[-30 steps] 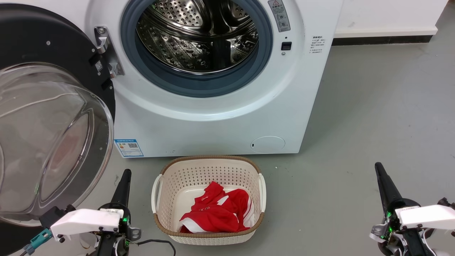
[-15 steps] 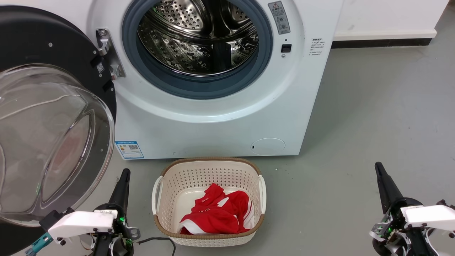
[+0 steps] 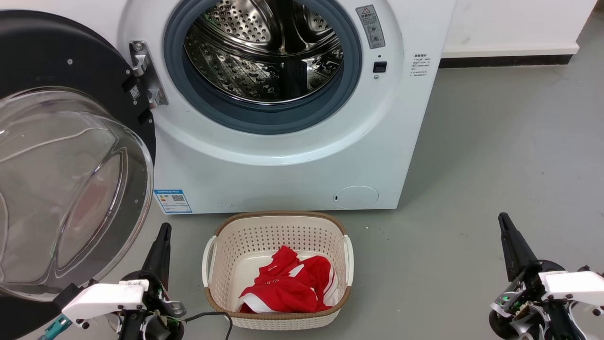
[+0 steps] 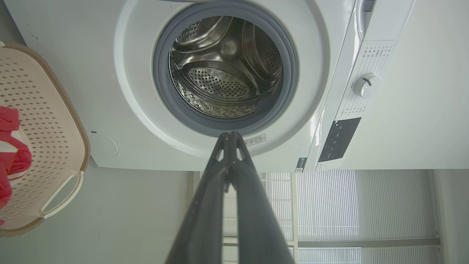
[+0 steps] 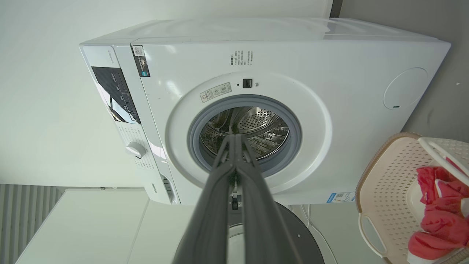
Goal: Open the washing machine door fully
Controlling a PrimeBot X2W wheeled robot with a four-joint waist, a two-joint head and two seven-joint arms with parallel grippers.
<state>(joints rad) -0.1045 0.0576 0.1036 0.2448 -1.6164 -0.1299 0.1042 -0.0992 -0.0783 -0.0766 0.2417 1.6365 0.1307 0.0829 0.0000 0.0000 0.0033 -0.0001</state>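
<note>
Door: the washing machine door [image 3: 71,179] stands swung wide at the left of the washing machine [image 3: 283,170], drum [image 3: 264,52] uncovered.
Left gripper [image 3: 164,231]: pressed together, empty, just beside the door glass.
Right gripper [image 3: 504,222]: pressed together, empty, far right.
Basket [image 3: 278,218]: before the machine, holds a red cloth [image 3: 288,283].

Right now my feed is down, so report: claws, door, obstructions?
Left claw shut, empty; right claw shut, empty. Glossy black round glass washing machine door stands wide open. Cream perforated basket sits before white washing machine, clear of door.
</note>
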